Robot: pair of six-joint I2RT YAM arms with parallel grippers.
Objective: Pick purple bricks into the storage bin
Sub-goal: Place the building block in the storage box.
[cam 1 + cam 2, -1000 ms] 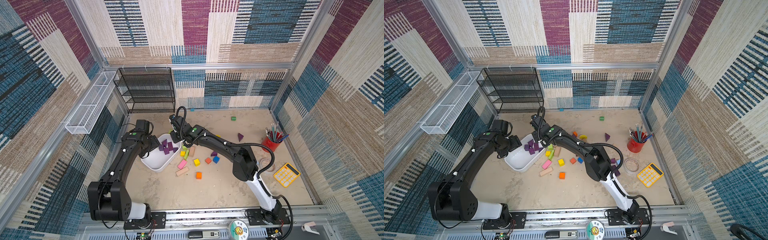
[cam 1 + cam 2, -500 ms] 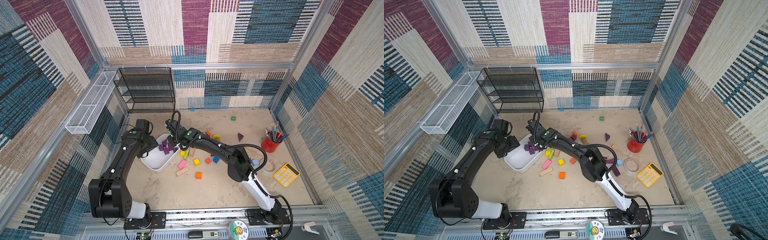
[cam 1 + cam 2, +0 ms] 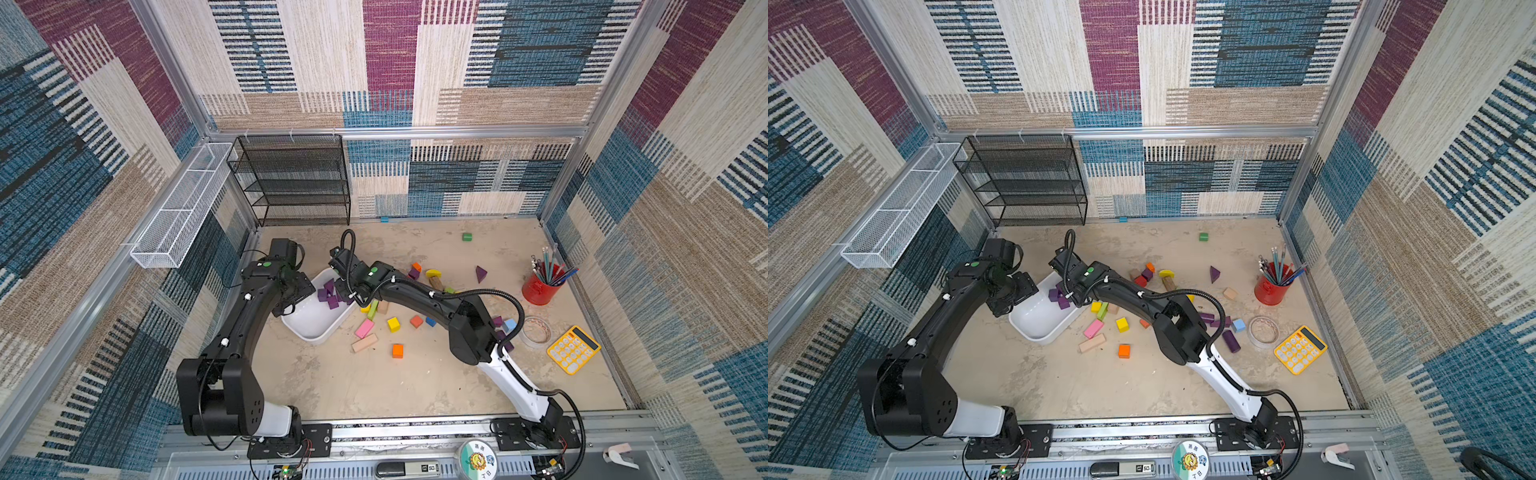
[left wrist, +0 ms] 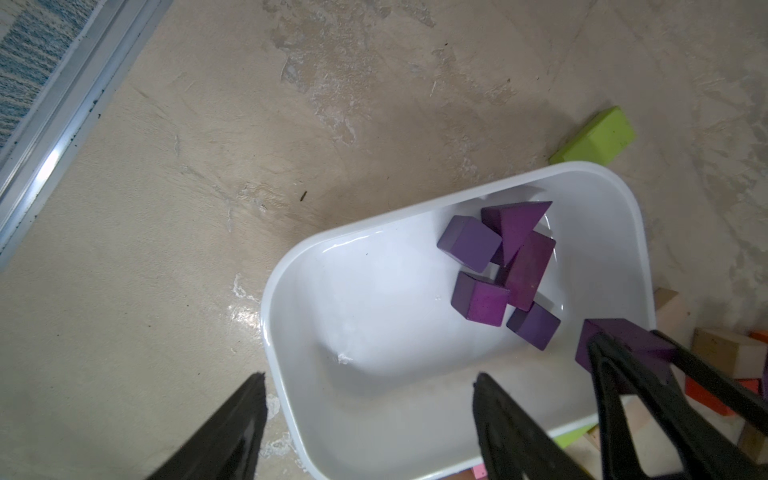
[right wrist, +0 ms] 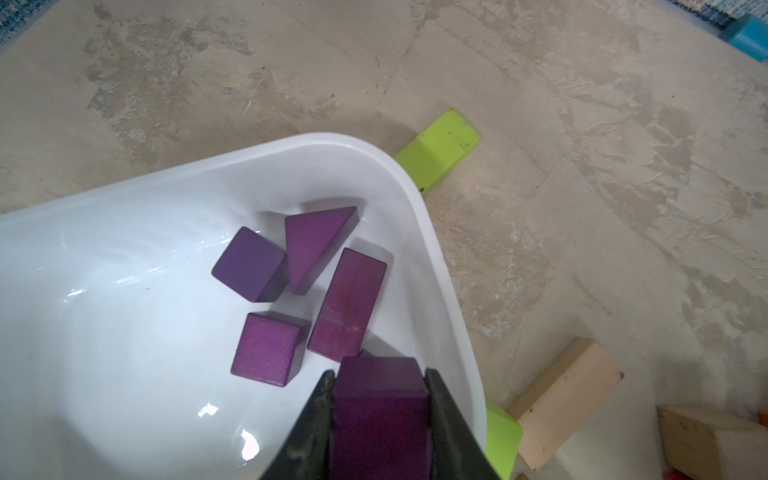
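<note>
The white storage bin [image 3: 313, 326] [image 3: 1038, 322] lies left of centre on the floor, with several purple bricks [image 3: 328, 293] [image 5: 268, 349] at its far end. My right gripper [image 5: 380, 374] [image 3: 347, 297] hangs over that end, shut on a purple brick [image 5: 380, 415] [image 4: 623, 336]. My left gripper [image 4: 370, 376] [image 3: 297, 293] is open and holds nothing. It straddles the bin's left wall [image 4: 274, 316], one finger outside and one over the inside. More purple bricks lie loose on the floor: a wedge [image 3: 481, 274], a cube [image 3: 414, 273] and a cylinder [image 3: 1230, 341].
Pink [image 3: 364, 328], yellow [image 3: 393, 324], orange [image 3: 397, 351], lime [image 4: 598, 139] and plain wood [image 3: 364, 343] blocks lie right of the bin. A black mesh rack [image 3: 297, 183] and a wire basket [image 3: 178, 208] stand at the back left. A red pencil cup [image 3: 540, 289], a tape roll [image 3: 535, 331] and a calculator [image 3: 573, 349] are at the right.
My right gripper has lowered its purple brick over the bin's far end. The left arm has hardly moved.
</note>
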